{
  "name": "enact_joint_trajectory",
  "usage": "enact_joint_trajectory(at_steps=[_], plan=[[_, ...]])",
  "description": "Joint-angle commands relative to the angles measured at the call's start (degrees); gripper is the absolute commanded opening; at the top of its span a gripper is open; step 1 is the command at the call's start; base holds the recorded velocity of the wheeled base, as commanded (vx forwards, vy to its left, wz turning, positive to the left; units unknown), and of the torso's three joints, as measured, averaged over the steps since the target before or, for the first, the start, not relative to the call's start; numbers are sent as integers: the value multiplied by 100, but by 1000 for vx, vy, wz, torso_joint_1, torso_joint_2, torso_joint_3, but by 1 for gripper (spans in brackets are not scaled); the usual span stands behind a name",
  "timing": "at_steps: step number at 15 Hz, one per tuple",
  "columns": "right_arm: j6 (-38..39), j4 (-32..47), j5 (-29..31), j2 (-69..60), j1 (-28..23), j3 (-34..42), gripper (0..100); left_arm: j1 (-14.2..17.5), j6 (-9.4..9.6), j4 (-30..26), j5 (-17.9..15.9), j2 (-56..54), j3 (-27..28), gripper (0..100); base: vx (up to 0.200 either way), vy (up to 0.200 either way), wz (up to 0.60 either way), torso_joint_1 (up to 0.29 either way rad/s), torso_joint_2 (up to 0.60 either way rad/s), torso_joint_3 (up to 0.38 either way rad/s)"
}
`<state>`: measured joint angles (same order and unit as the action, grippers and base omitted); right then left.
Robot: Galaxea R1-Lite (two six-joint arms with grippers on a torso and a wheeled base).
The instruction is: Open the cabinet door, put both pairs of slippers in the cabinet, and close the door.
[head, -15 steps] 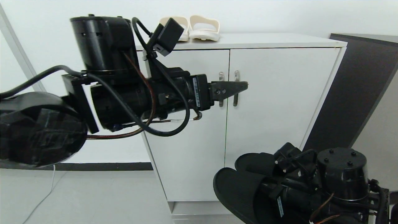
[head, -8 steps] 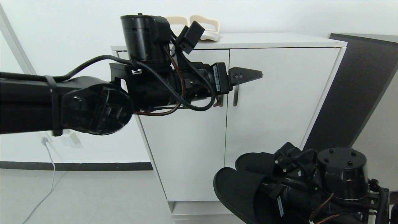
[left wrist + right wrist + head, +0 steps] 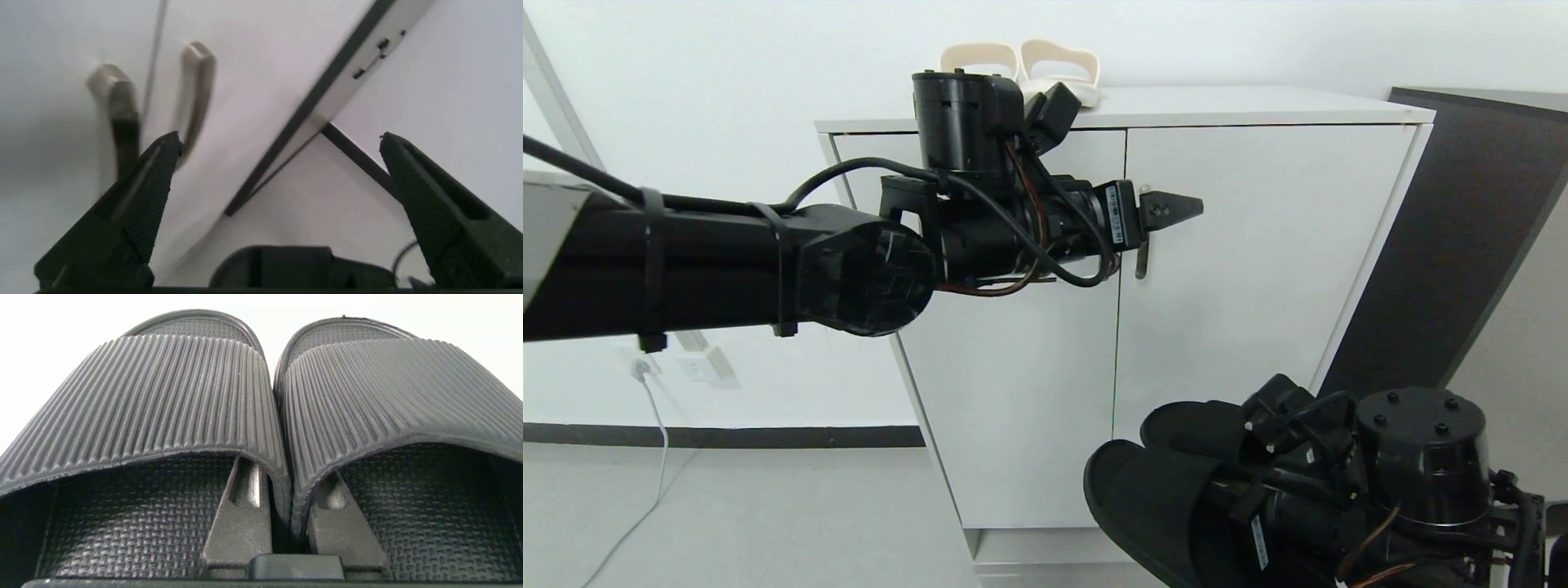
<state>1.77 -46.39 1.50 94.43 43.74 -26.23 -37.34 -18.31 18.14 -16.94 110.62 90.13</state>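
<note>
Behind the left gripper [image 3: 1188, 208], a white wall [image 3: 727, 65]. Far below it, pale floor [image 3: 768, 506], with a socket [image 3: 698, 363] and a trailing cable [image 3: 645, 498]. Up beyond the right gripper [image 3: 290, 510], a dark panel [image 3: 1462, 245].

Just ahead of the left gripper, spread wide and holding nothing, the white cabinet [image 3: 1258, 245]. Both doors [image 3: 1021, 343] shut, inside hidden. Handles [image 3: 196, 82] close by one finger, contact unclear. Above that gripper, cream slippers [image 3: 1058, 69] side by side on the cabinet top. Well below it, black slippers [image 3: 1168, 482] pinched together by the right gripper, one finger inside each.
</note>
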Motion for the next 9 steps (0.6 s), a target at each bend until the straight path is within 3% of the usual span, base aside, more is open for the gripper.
enact_joint_trajectory(at_steps=[1,7,8,9], plan=[[-1,-2,-1,14,3,4,0,25,-6,5,77,259,251,100,0,0,0,0,0,0],[-10,-2,17,23,3,31,0,16,-6,-109,174,663,708,100,0,0,0,0,0,0],[-10,-2,17,23,3,39,0,16,-6,-109,174,689,726,0,0,0,0,0,0,0],[-10,-2,17,14,3,48,0,16,-6,-109,165,698,726,0,0,0,0,0,0,0]])
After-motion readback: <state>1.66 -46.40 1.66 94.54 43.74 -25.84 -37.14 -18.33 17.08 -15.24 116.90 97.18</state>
